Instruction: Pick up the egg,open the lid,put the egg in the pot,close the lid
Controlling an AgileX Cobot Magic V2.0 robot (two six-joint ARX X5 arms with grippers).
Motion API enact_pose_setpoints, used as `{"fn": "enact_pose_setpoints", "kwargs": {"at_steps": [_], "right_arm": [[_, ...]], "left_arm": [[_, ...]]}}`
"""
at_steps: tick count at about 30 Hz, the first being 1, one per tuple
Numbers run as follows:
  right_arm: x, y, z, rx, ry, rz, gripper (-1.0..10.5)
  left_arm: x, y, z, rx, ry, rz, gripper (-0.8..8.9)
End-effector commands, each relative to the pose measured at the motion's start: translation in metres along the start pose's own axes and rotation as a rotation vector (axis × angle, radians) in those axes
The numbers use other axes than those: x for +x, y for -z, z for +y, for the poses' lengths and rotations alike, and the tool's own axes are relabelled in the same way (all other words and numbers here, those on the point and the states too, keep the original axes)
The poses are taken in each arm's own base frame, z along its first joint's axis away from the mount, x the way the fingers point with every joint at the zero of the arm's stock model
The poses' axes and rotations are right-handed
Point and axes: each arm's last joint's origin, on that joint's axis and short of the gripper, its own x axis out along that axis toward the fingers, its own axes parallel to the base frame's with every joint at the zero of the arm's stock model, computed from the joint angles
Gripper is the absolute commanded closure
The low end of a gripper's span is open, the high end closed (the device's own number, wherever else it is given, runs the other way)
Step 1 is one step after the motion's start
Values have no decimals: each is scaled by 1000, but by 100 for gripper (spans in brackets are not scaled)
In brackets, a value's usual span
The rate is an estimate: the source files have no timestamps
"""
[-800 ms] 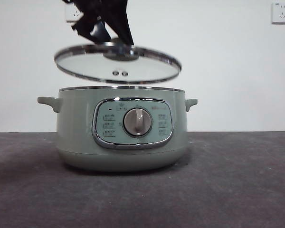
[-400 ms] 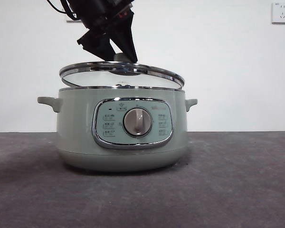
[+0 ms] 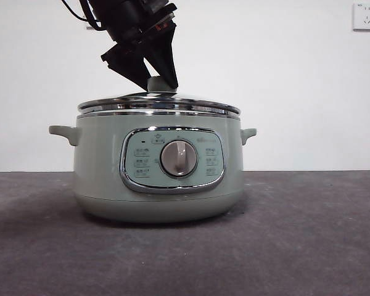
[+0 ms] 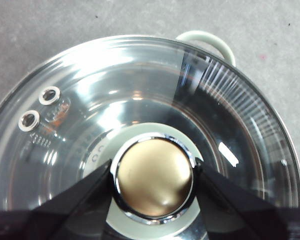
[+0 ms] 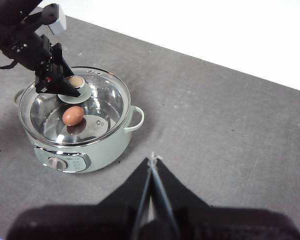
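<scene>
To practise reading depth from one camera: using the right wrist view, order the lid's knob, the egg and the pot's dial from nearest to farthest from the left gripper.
1. The lid's knob: clamped between the jaws of the left gripper.
2. The egg: inside the pot, under the glass lid.
3. The dial: on the pot's outer front wall, farthest.

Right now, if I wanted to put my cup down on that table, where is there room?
The grey table lies bare beside the pot, between its side handle and the right gripper. In front of the dial is bare too. Over the lid it is crowded: the left gripper clamps the knob.
</scene>
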Motion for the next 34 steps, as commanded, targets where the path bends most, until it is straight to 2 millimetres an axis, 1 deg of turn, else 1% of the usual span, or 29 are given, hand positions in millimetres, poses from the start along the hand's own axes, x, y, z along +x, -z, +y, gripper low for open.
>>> {"fn": "enact_pose_setpoints", "kwargs": {"at_steps": [1,18,22,27,31,34], "right_arm": [[1,3,0,-11,-2,30,959],[1,3,0,-11,-2,30,959],[1,3,0,-11,-2,30,959],[1,3,0,-11,-2,30,959],[1,3,0,-11,-2,30,959],[1,3,0,-11,-2,30,959]], "left_arm": [[0,-2,0,10,4,-15,822],[2,1,-2,4,12,15,822],[9,3,0,-3,17,40,822],[28,9,4,-21,32,105,822],[29,8,4,-23,31,99,822],[28,9,4,-37,33,111,803]]}}
